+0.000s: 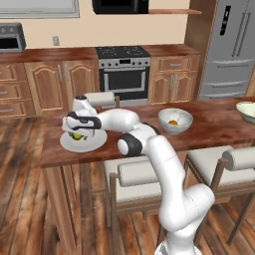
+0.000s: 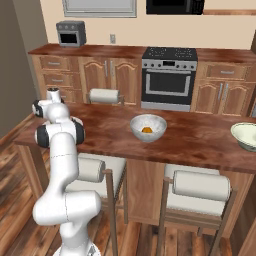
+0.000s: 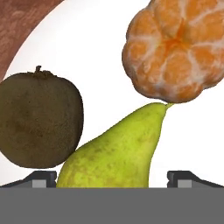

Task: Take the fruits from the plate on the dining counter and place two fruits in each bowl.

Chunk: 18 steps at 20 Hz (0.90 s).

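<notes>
Wide-open tool (image 3: 112, 177) straddles pear (image 3: 116, 151) on plate (image 3: 87, 48), gripping nothing; kiwi (image 3: 37, 122), orange (image 3: 175, 48) alongside.

My arm is stretched far out to my left and bent at the elbow, wrist turned down. My tool (image 1: 77, 133) points straight down, jaws spread wide, nothing gripped. Both fingertips (image 3: 41, 178) show, well apart.

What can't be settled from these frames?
- Far bowl: both base views cut it at the right edge, contents unseen.
- Pear: in the hand view, the gripper's body hides its base.
- Plate: left base view, the hand covers most fruit.
- Near bowl: one orange fruit, too small to identify.
</notes>
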{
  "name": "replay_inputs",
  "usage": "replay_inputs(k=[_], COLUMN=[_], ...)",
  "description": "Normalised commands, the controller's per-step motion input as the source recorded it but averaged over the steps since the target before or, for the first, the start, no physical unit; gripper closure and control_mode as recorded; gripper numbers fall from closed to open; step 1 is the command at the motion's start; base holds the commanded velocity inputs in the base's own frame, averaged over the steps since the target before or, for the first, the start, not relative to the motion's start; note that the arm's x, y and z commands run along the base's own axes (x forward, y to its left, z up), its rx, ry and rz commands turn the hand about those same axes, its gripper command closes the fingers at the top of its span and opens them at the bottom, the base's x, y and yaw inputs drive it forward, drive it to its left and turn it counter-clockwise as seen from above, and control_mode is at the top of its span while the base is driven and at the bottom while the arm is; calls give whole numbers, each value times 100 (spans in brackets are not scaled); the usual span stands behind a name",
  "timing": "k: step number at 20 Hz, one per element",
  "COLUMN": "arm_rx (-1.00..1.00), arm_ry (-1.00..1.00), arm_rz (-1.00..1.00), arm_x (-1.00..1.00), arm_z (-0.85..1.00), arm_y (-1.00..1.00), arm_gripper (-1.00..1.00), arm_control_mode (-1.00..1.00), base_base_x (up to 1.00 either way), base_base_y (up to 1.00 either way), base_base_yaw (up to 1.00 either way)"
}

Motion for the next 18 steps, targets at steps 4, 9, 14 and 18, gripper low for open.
replay_inputs(k=[4,9,14,18], arm_rx=[0,0,0,1], arm_ry=[0,0,0,-7], arm_rz=[0,0,0,1], arm_x=[0,0,0,-21], arm_z=[-1,0,0,22], arm_y=[0,0,0,-10], arm_gripper=[-100,100,100,100], arm_control_mode=[-100,-100,-100,-100], base_base_x=[0,0,0,0], base_base_y=[0,0,0,0], base_base_yaw=[0,0,0,0])
